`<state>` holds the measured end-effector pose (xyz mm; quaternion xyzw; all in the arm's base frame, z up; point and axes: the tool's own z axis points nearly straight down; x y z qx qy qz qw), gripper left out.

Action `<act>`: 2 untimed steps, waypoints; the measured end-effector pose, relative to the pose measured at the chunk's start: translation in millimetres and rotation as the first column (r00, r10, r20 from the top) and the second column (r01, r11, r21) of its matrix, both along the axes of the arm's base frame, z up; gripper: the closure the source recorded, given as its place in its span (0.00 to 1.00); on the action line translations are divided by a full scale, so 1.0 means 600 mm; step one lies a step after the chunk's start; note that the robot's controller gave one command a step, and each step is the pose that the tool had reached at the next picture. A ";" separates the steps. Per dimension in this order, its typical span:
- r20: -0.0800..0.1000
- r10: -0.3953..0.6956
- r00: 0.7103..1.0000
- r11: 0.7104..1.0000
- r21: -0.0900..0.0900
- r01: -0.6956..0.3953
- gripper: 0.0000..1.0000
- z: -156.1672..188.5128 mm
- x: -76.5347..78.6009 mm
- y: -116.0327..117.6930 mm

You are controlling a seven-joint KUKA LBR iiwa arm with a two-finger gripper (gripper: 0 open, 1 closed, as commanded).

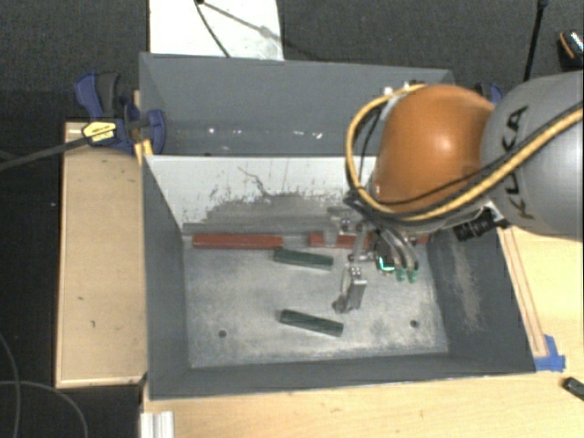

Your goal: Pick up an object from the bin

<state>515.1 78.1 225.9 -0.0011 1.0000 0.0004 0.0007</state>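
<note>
At back of bin floor, long red bar lies along rear wall; taken as reference.

Camera view:
- Short red piece: in line with red bar, just past its right end, partly covered by arm.
- Upper green bar: dark, flat, just below red bar's right end.
- Lower green bar: dark, flat, well below red bar.
- Gripper: below and right of red bar's right end, low over floor, between both green bars, lower one nearer. Open or closed: cannot tell.

Grey bin holds 2 red bars, 2 green bars.
</note>
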 end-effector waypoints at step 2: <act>0.003 -0.080 0.997 0.997 0.001 0.080 0.00 -0.207 -0.051 0.040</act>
